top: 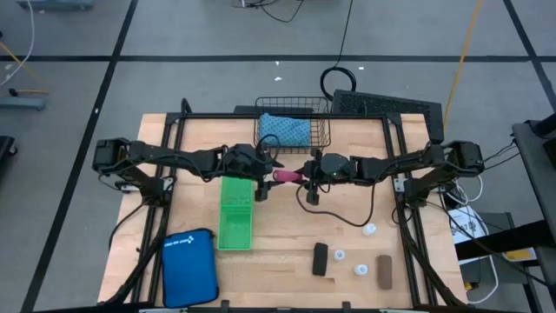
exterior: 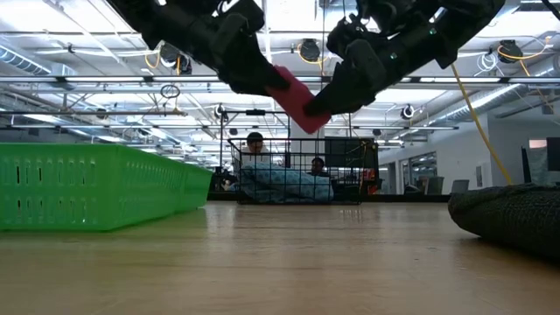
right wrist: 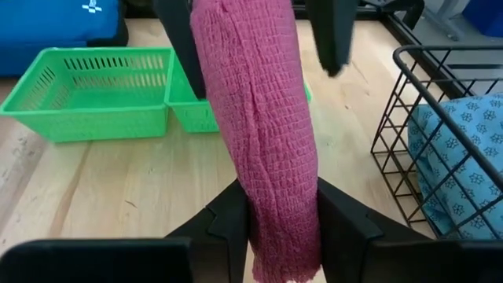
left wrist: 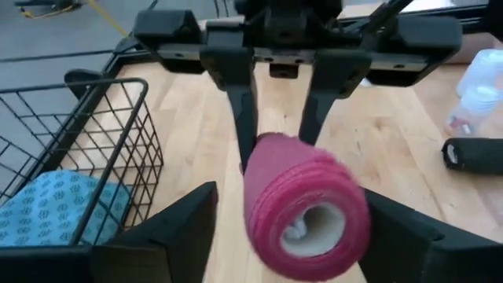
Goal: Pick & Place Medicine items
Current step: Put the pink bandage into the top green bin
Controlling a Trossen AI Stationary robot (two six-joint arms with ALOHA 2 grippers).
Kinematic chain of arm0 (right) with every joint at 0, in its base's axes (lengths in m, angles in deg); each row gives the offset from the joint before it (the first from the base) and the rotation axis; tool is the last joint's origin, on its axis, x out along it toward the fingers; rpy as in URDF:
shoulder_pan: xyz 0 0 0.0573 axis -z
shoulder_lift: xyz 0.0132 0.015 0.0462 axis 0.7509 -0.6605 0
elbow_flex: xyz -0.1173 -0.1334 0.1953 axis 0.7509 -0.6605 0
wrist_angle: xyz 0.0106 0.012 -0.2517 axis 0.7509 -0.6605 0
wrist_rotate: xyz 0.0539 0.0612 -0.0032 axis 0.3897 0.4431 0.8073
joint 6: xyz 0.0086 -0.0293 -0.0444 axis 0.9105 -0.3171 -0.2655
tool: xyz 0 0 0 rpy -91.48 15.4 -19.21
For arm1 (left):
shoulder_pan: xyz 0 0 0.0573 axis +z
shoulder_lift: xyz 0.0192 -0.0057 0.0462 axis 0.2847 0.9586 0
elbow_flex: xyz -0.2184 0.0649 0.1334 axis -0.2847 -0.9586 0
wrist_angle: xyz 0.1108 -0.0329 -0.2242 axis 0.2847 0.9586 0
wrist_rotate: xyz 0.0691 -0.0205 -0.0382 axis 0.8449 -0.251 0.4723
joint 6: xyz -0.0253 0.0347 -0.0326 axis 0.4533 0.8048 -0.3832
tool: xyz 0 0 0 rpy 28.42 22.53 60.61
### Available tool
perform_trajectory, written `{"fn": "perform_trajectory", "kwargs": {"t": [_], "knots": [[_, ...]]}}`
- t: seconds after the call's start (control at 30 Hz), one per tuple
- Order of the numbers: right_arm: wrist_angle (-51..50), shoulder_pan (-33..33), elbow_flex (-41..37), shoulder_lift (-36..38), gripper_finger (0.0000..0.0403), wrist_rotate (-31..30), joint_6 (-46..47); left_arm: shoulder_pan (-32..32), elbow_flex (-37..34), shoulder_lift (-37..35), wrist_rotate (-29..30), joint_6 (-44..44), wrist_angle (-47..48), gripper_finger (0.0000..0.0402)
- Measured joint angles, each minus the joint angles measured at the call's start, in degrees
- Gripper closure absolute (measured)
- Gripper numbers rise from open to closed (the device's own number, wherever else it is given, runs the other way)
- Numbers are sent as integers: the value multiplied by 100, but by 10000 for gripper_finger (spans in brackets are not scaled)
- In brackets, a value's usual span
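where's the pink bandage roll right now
In the high view the pink roll hangs mid-table between the left gripper and right gripper, just before the wire basket.

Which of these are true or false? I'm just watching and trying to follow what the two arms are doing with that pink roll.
1. The pink roll is lifted off the table, between the two grippers. True.
2. The right gripper is clamped on the pink roll. True: its fingers press on both sides of one end.
3. The left gripper is shut tight on the roll. False: its fingers stand open on either side of the roll's other end.
4. The wire basket is empty. False: a blue patterned pouch lies in it.
5. The black roll is in the green tray. False: it lies on the table, nearer the right arm's side.
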Motion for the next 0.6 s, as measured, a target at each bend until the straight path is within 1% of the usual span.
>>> {"fn": "perform_trajectory", "kwargs": {"t": [0.13,0.33,0.37,0.5,0.6], "knots": [[-5,0,0,-1,299,4,-6,2,0,-4,-281,-62,-125,205],[-13,-2,0,-2,285,-4,10,4,0,-39,-304,-66,-137,310],[-23,-2,0,-2,280,-2,10,4,-2,-56,-304,-68,-131,321],[-484,-4,9,317,261,-43,-23,78,-20,-226,-335,-170,-88,322],[-1135,-7,12,692,247,-311,68,232,-423,-490,-561,-307,-519,322]]}}
